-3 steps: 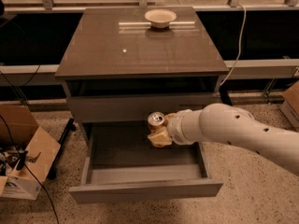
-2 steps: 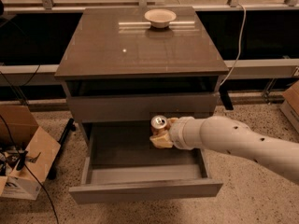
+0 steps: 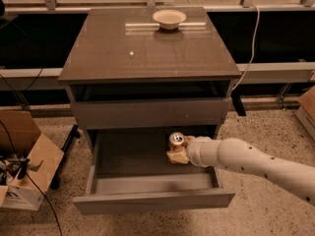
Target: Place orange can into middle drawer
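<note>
The middle drawer (image 3: pixel 152 201) stands pulled out from the cabinet (image 3: pixel 147 53), its shallow tray exposed below the shut upper drawer front (image 3: pixel 150 113), so that a load can enter from above. The gripper (image 3: pixel 178 154), at the end of the white arm (image 3: pixel 246 161) reaching in from the right, is closed around the orange can (image 3: pixel 176 140) and holds it upright over the right rear part of the tray; whether the base touches the drawer floor cannot be told. The can shows a silver top with pull tab; its copper-orange side is largely hidden by the tan fingers (image 3: pixel 173 157). A cream bowl (image 3: pixel 169 18) rests on the cabinet top, well apart.
</note>
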Robot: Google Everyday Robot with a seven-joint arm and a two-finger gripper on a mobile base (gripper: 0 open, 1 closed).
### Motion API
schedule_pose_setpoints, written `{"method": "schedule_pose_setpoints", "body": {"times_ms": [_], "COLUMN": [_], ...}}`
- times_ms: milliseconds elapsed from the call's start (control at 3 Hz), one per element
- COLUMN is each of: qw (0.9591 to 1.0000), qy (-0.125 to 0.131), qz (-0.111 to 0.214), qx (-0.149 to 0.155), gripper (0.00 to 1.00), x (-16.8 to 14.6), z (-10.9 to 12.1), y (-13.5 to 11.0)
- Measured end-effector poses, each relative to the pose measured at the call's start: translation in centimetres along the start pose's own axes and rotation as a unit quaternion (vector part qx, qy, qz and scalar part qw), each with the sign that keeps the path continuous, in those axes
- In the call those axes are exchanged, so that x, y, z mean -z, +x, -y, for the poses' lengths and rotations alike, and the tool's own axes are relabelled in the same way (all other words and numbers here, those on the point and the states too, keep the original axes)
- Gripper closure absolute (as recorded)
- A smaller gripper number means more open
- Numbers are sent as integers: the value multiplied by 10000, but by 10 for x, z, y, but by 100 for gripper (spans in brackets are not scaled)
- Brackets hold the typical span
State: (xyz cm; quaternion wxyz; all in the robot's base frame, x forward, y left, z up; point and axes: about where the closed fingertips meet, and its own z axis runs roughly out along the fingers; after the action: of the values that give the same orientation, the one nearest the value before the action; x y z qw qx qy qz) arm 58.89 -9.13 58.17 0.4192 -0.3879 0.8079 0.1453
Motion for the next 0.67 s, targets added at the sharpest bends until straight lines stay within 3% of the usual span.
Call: {"method": "schedule_pose_setpoints", "body": {"times_ms": [667], "qw": [9987], "qy": [-48], "qz": [-127], "qx": [-499], "gripper": [100], "x": [-47], "z": [28], "y": [87]}}
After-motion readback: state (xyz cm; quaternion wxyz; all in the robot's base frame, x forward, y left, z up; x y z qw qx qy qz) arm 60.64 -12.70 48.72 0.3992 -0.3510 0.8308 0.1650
